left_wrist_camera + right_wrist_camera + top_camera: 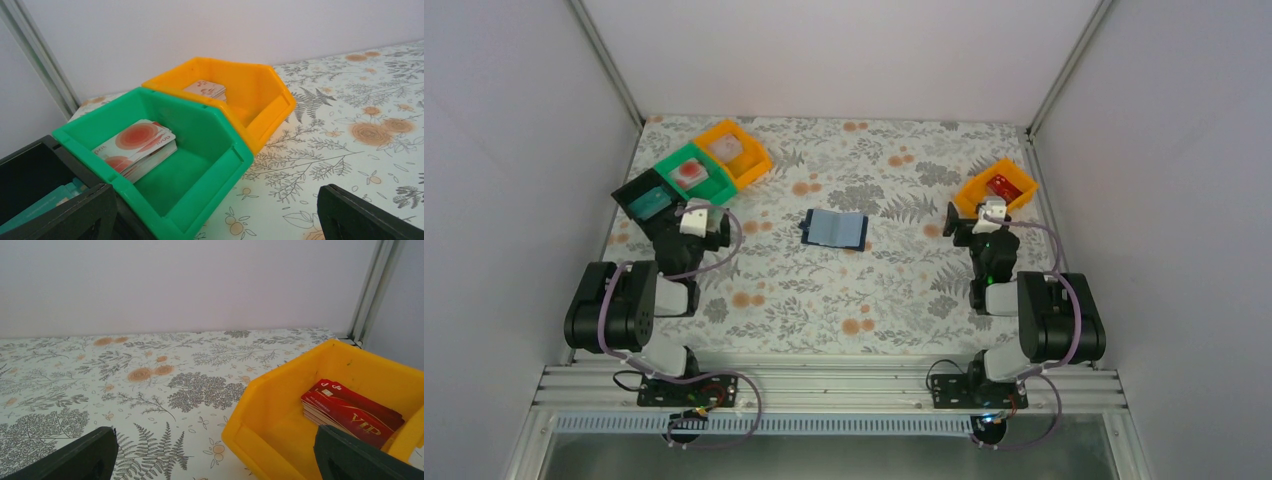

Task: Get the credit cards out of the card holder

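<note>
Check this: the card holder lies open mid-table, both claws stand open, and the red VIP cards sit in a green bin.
Wrong bin colour. The red VIP cards sit in an orange bin, as the right wrist view shows. The rest stands: card holder open mid-table, left claw and right claw open.

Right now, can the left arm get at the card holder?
Probably yes. The card holder lies open near the middle of the table, and nothing stands between it and the left gripper. That gripper is open and empty beside the black bin, which is off that path.
</note>
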Controlling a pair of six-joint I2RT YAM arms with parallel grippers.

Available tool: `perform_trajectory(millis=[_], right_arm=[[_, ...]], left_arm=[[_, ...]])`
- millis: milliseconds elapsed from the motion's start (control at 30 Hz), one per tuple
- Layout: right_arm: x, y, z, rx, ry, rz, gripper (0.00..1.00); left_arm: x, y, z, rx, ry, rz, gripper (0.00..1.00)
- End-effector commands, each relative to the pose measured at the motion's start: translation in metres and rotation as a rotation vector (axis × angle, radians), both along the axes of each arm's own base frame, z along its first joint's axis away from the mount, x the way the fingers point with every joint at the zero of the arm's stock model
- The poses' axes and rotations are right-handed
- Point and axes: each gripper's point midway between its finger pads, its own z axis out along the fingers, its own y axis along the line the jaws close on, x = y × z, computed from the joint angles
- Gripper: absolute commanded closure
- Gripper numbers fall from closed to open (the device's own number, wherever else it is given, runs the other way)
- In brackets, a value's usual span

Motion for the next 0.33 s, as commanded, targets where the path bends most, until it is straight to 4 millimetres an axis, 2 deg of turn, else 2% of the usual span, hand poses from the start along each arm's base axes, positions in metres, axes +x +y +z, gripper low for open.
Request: perform_trajectory(millis=[0, 300], right_arm=[[0.0039, -0.0016, 0.0075, -0.024, -0.027, 0.002, 0.01], [0.004, -0.0016, 0.0078, -0.024, -0.027, 0.002, 0.01]], left_arm=[[0.0067, 0.0074, 0.0153, -0.017, -0.052, 0.048, 0.0], [0.0072, 0.0073, 0.0152, -0.017, -0.051, 0.049, 0.0]])
